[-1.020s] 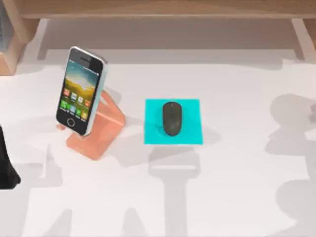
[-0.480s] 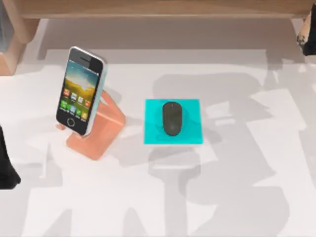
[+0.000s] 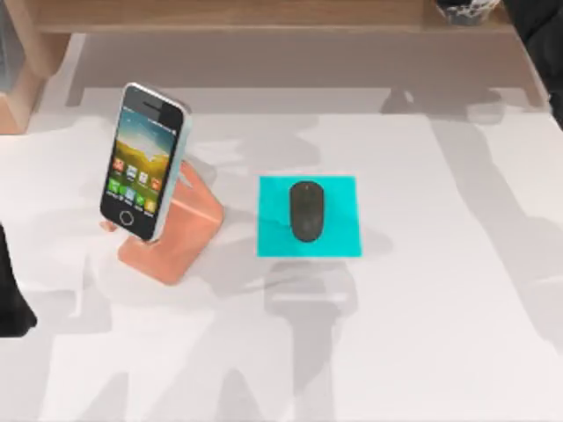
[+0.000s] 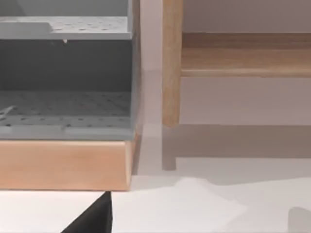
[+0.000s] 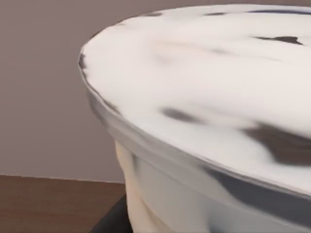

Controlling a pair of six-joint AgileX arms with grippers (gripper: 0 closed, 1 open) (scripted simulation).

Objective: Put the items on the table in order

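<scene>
The dark grey mouse [image 3: 306,211] lies on a cyan pad [image 3: 343,239] in the middle of the white table [image 3: 422,334]. To its left the smartphone [image 3: 143,163] leans, screen up, on a salmon-orange stand [image 3: 183,236]. My right gripper [image 3: 503,10] is at the far right corner over the wooden shelf [image 3: 264,13], shut on a white cup with black patches [image 3: 462,9]. That cup [image 5: 204,97] looms close in the right wrist view. My left arm [image 3: 10,290] stays parked at the table's left edge.
The wooden shelf runs along the back of the table, with a leg [image 3: 538,75] at the right. In the left wrist view a grey perforated tray [image 4: 63,111] sits in a wooden frame [image 4: 63,165] beside a wooden post [image 4: 171,73].
My right arm has swung from the table's right edge up to the far right corner, carrying the white and black cup over the shelf. Phone, mouse and left arm have not moved.
</scene>
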